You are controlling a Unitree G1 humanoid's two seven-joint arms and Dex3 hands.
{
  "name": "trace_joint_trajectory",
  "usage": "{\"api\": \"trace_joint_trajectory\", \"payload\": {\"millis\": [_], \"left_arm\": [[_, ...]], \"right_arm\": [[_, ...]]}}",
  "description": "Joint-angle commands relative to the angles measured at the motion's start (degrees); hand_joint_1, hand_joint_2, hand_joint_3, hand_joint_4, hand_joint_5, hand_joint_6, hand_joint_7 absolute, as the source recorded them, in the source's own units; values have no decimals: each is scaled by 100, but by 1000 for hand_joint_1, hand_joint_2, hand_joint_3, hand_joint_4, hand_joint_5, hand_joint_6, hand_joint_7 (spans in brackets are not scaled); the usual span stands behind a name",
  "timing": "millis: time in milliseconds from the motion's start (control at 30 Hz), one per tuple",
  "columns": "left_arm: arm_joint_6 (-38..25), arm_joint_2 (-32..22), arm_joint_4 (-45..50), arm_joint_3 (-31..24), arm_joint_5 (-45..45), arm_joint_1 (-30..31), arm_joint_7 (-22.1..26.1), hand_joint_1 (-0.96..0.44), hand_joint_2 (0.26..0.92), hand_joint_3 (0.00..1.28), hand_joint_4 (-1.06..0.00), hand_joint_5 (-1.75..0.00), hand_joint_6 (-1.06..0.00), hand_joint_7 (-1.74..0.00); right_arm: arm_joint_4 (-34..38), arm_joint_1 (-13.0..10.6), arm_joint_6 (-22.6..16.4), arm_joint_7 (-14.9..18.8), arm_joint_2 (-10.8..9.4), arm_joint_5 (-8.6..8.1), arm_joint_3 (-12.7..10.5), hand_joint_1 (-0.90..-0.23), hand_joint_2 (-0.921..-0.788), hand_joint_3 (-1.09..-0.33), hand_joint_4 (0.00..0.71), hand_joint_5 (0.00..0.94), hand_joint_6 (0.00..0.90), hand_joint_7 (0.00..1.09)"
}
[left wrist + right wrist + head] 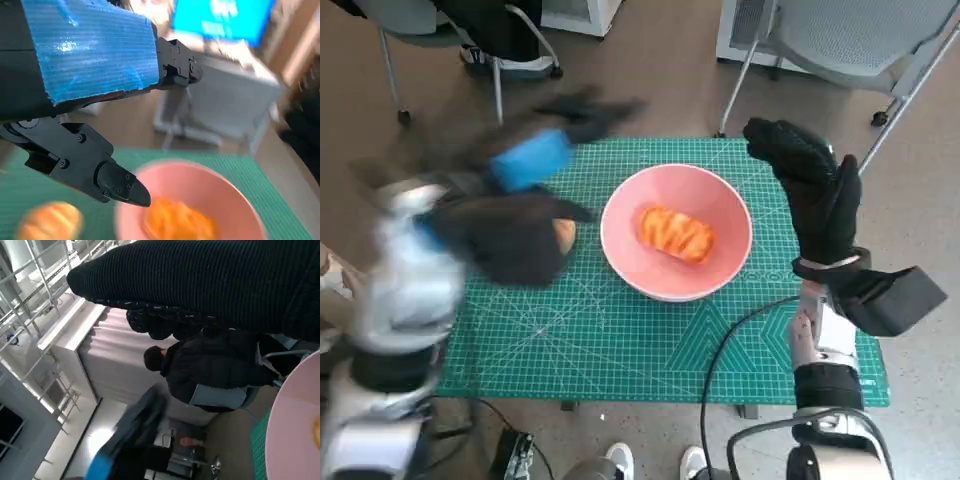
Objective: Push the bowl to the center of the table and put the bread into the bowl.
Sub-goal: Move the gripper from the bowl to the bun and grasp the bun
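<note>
Green cutting mat (620, 345) covering the table, lying under the pink bowl (676, 232). Bowl sitting near the mat's middle. Left hand (535, 160), motion-blurred, hovering left of the bowl, fingers apart and gripping nothing. Gloved right hand (815, 190) standing upright right of the bowl, fingers extended, holding nothing. Bread (675, 233) lying inside the bowl. Second roll (50, 220) resting just left of the bowl.
</note>
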State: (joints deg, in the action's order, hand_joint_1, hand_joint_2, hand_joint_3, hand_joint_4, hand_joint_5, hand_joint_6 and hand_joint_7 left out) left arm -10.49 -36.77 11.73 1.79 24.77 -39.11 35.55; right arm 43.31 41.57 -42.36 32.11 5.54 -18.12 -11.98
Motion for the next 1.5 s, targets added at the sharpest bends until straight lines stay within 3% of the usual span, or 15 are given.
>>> {"api": "trace_joint_trajectory", "payload": {"millis": [33,333,667,933,1267,1500], "left_arm": [[266,-307,694,-378,374,939,-507,-395,703,8,1,1,-173,0],[-196,-522,1493,-452,707,1643,-258,-440,688,1,1,1,-165,0],[-415,-446,1429,-236,807,1596,-211,-384,674,0,1,1,-172,-4],[-650,-222,1232,259,1265,1486,-291,-341,666,0,1,1,-188,-9],[-492,122,-480,1031,1698,783,-626,-390,680,6,1,1,-184,-2],[-503,433,-2271,1463,1763,-141,-700,-414,681,4,1,1,-175,0]], "right_arm": [[38,-129,88,59,-57,-53,30,-648,-921,-778,219,0,84,492],[209,-66,94,118,-105,-88,7,-660,-921,-774,220,1,82,492],[291,0,171,207,-128,-101,-2,-699,-921,-762,216,0,91,491],[278,6,242,284,-85,-132,-13,-714,-921,-754,216,1,95,489],[389,20,210,346,-28,-127,-47,-704,-921,-751,217,1,96,487],[403,39,245,352,25,-145,-75,-696,-921,-751,217,1,96,486]]}}
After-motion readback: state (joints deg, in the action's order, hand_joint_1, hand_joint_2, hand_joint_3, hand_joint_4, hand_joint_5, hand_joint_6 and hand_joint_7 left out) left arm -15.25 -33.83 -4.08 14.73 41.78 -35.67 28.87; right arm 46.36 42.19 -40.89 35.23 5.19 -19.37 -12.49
